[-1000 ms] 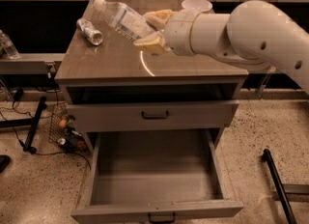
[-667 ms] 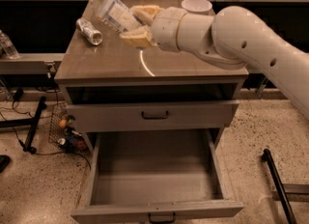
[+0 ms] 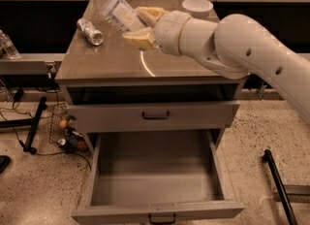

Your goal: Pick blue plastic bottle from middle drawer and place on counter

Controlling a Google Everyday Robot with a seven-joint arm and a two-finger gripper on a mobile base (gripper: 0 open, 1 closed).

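Observation:
My gripper (image 3: 140,24) is shut on the blue plastic bottle (image 3: 115,9), a clear bottle with a white cap and pale label. It holds the bottle tilted, cap up and to the left, above the far middle of the counter (image 3: 111,59). The counter is glossy grey-brown with a thin white circle line. The middle drawer (image 3: 157,175) stands pulled open below, its grey inside bare. My white arm reaches in from the right.
A silvery can lies on the counter's left side. A white bowl (image 3: 197,7) sits at the back right. The upper drawer front (image 3: 155,115) is shut. Cables and a wire basket (image 3: 63,127) lie on the floor at left.
My gripper has turned the bottle a little over the counter. The drawer and the can have not moved.

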